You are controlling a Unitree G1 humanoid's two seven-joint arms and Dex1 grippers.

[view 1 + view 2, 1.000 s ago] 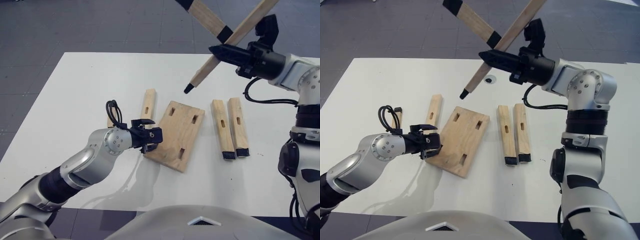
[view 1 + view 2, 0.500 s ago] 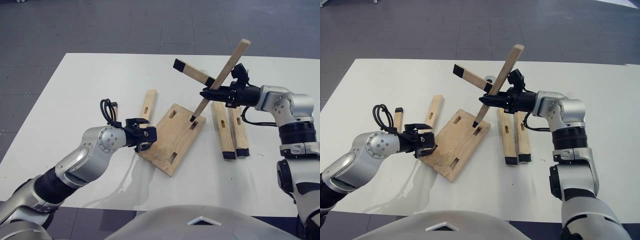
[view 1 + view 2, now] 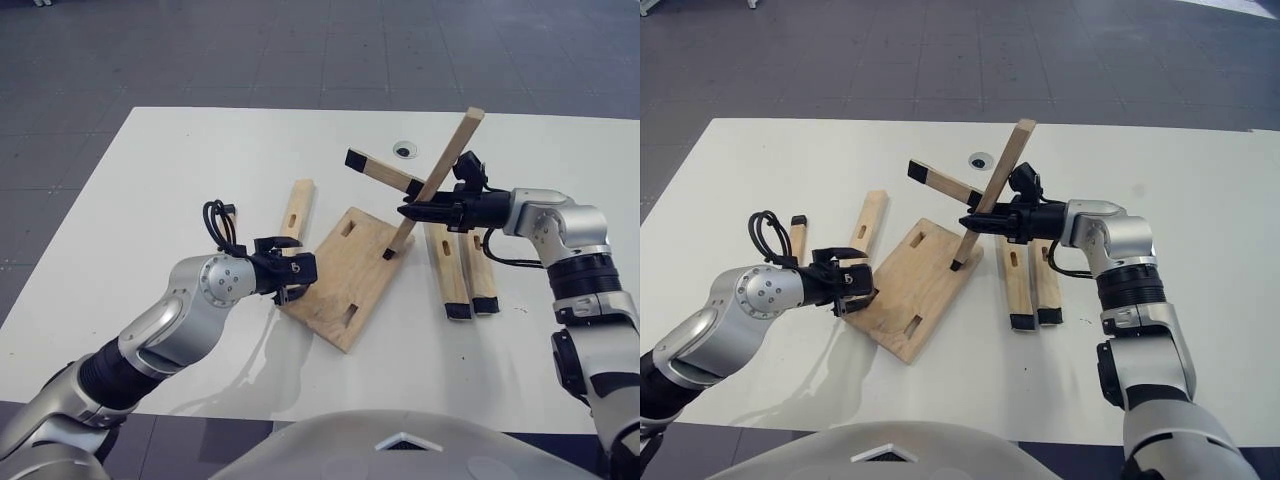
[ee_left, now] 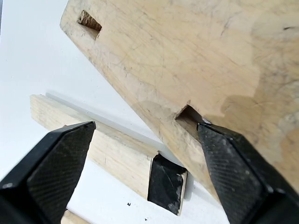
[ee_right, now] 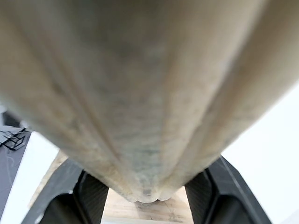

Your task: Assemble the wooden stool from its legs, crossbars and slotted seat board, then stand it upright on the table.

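The slotted seat board (image 3: 352, 270) lies flat on the white table. My left gripper (image 3: 289, 285) is at that edge, open. In the left wrist view one of its fingers (image 4: 240, 179) rests against the seat board (image 4: 187, 56) by a slot, and the other stands apart. My right gripper (image 3: 412, 212) is shut on a long leg and a shorter bar joined in a T. The long leg's black tip (image 3: 388, 254) touches the board at its far right slot. The held wood (image 5: 140, 93) is very close in the right wrist view.
Two black-tipped legs (image 3: 446, 262) (image 3: 478, 258) lie side by side right of the board, under my right arm. A slotted bar (image 3: 296, 208) lies left of the board, and a short black-tipped piece (image 3: 795, 238) farther left. A round hole (image 3: 403, 150) is near the table's far edge.
My right arm has brought the joined leg and bar down from high above the table until the long leg's tip meets the board. The board has turned.
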